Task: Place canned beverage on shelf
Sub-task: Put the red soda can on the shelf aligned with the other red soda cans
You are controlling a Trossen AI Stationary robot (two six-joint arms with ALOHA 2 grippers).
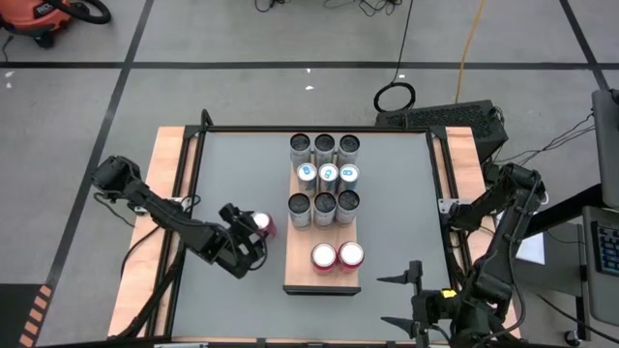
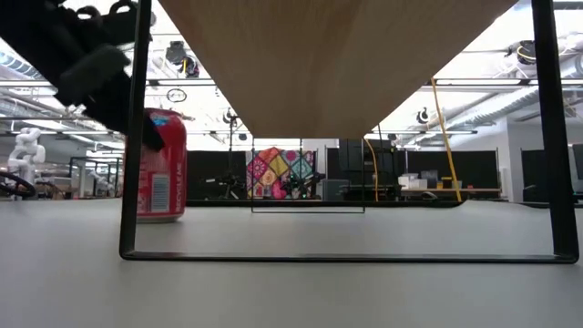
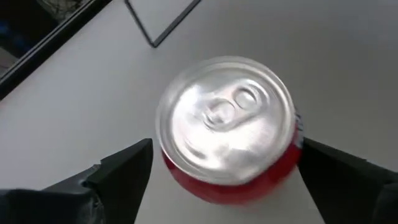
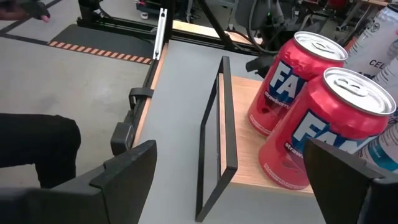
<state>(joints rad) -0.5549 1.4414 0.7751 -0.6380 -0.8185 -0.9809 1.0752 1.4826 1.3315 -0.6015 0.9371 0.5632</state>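
A red canned beverage (image 1: 263, 225) (image 2: 162, 166) stands upright on its base on the grey table, left of the shelf (image 1: 321, 280). My left gripper (image 1: 256, 232) (image 3: 224, 158) is open, one finger on either side of the can's upper part, and I see no contact. The shelf, a wood-grain board on a thin black frame (image 4: 214, 143), carries several silver-topped cans and two red cans (image 1: 337, 256) (image 4: 311, 118). My right gripper (image 1: 398, 300) (image 4: 230, 168) stands open near the shelf's near right corner, with nothing between its fingers.
In the low view the shelf's underside (image 2: 337, 55) spans the top and its black frame legs (image 2: 132, 137) stand on the table. Pale wooden strips (image 1: 169, 193) edge the tabletop. Bare grey table lies left and right of the shelf.
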